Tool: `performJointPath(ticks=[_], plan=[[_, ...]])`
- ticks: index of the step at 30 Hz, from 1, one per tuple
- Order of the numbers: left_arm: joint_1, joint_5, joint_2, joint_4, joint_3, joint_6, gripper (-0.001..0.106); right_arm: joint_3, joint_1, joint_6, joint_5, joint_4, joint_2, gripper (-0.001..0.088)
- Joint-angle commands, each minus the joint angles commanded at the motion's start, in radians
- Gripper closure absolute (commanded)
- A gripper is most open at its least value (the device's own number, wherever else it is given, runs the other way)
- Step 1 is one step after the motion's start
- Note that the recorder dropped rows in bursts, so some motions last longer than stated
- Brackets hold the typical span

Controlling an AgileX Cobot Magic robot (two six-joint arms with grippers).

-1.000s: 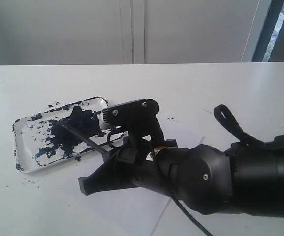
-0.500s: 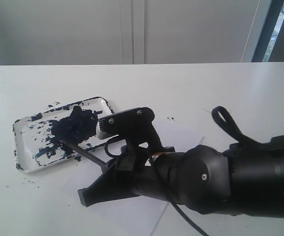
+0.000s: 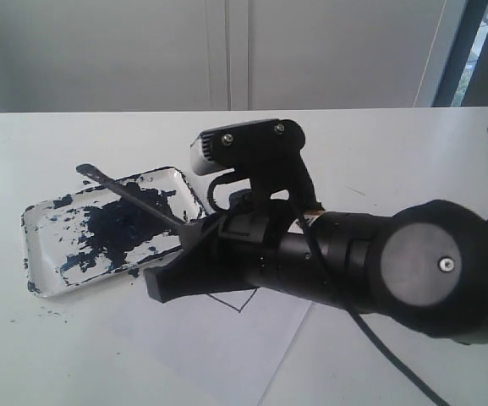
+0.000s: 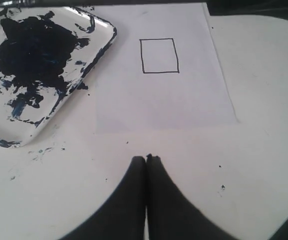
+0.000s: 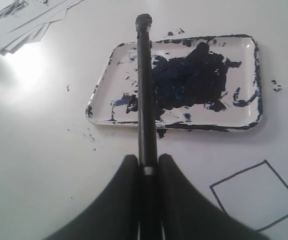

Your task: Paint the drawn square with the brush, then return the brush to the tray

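My right gripper point(image 5: 144, 159) is shut on the black brush point(image 5: 143, 95), which sticks straight out from the jaws. The paint-coated tip point(image 3: 84, 170) hangs in the air above the far left edge of the white tray point(image 3: 45, 247), clear of the dark blue paint. The drawn square point(image 5: 256, 195) is a thin black outline with white inside, on the paper beside the tray; my right arm hides most of it in the exterior view. My left gripper point(image 4: 146, 159) is shut on nothing, high over the bare table, facing the square point(image 4: 158, 55) and the tray point(image 4: 93, 36).
The white paper sheet point(image 3: 218, 342) lies right of the tray. Paint specks point(image 3: 53, 313) dot the table near the tray. A stack of loose papers point(image 5: 19, 20) lies beyond the tray in the right wrist view. The bulky right arm point(image 3: 379, 271) fills the front right.
The right gripper has risen and tilted, lifting the brush tip out of the tray's paint patch to above the tray's far left edge. The left gripper shows no earlier frame.
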Motion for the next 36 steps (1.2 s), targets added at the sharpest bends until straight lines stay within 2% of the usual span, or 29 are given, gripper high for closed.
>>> performJointPath(ticks=[5, 9, 13, 24, 36], plan=[[0.0, -0.009, 0.023, -0.024, 0.0, 0.043, 0.105, 0.03, -0.026, -0.008, 0.002, 0.0, 0.011, 0.0868], [0.0, -0.014, 0.032, -0.024, 0.001, 0.046, 0.105, 0.03, -0.037, -0.023, -0.042, 0.0, 0.058, 0.0868], [0.0, -0.014, 0.035, -0.024, 0.001, 0.048, 0.105, 0.03, -0.06, -0.023, -0.025, 0.0, 0.112, 0.0868], [0.0, -0.014, 0.035, -0.024, 0.001, 0.048, 0.105, 0.03, -0.061, -0.023, -0.04, -0.006, 0.19, 0.0868], [0.0, -0.014, 0.035, -0.024, 0.001, 0.048, 0.105, -0.014, -0.061, -0.028, -0.037, -0.01, 0.265, 0.0868]])
